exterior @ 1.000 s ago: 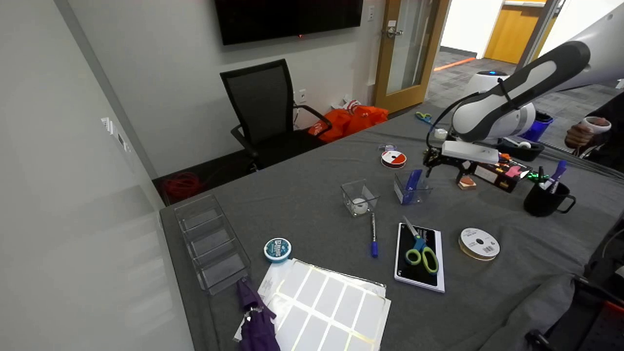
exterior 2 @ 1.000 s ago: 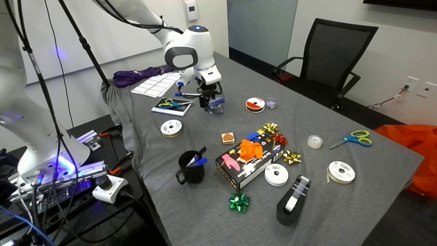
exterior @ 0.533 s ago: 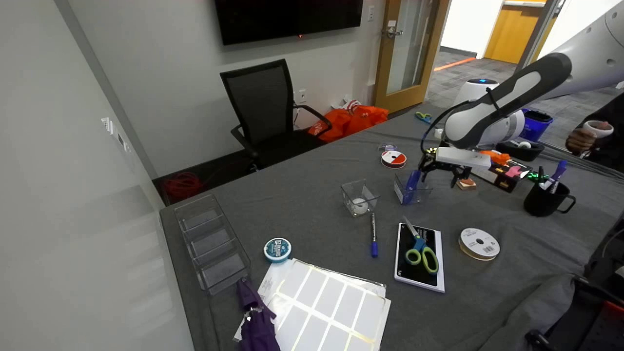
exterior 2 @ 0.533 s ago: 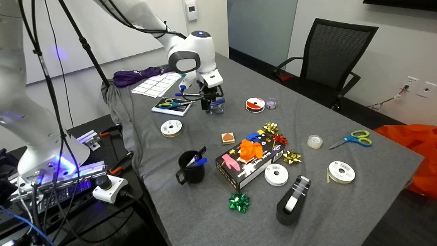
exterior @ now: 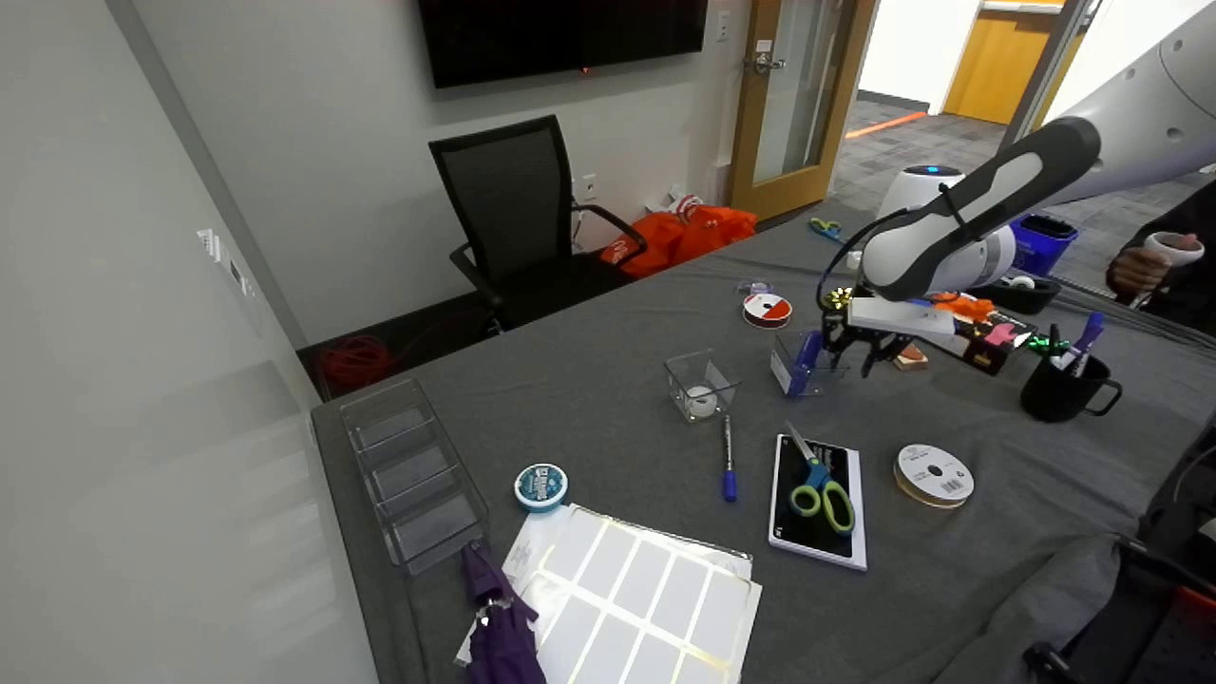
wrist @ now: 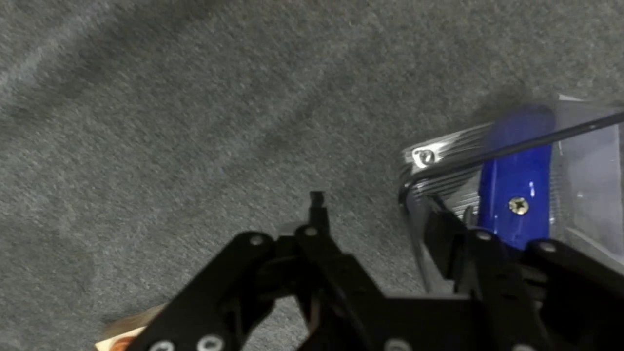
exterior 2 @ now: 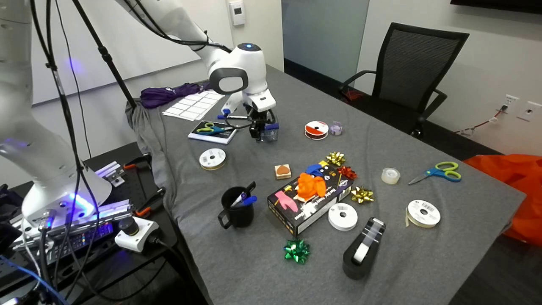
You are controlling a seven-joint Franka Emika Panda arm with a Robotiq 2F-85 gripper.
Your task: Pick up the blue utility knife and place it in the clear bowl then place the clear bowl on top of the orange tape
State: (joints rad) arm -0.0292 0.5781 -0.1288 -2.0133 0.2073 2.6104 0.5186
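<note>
The bright-blue utility knife (exterior: 807,361) lies in a boxy clear container; the knife also shows in an exterior view (exterior 2: 272,126) and the wrist view (wrist: 516,187). That container (exterior: 780,371) has straight sides and a dark-looking rim, seen in the wrist view (wrist: 592,165). I see no round clear bowl. My gripper (exterior: 852,366) is partly open, with the container's near wall between its fingers. In the wrist view the gripper (wrist: 374,199) has its right finger over or inside the container and its left outside. The orange-red tape (exterior: 768,310) lies flat farther off, also shown here (exterior 2: 316,129).
Another clear box (exterior: 701,375) holds a white roll. A blue pen (exterior: 729,465), scissors on a notebook (exterior: 817,499), and a white spool (exterior: 934,475) lie nearby. A heart-marked block (exterior 2: 283,171), black box (exterior 2: 311,197) and black mug (exterior 2: 237,207) stand beside the gripper.
The gripper has moved down and across to the clear container, and its fingers have come closer together. The container and knife have shifted slightly toward the gripper in the last half second.
</note>
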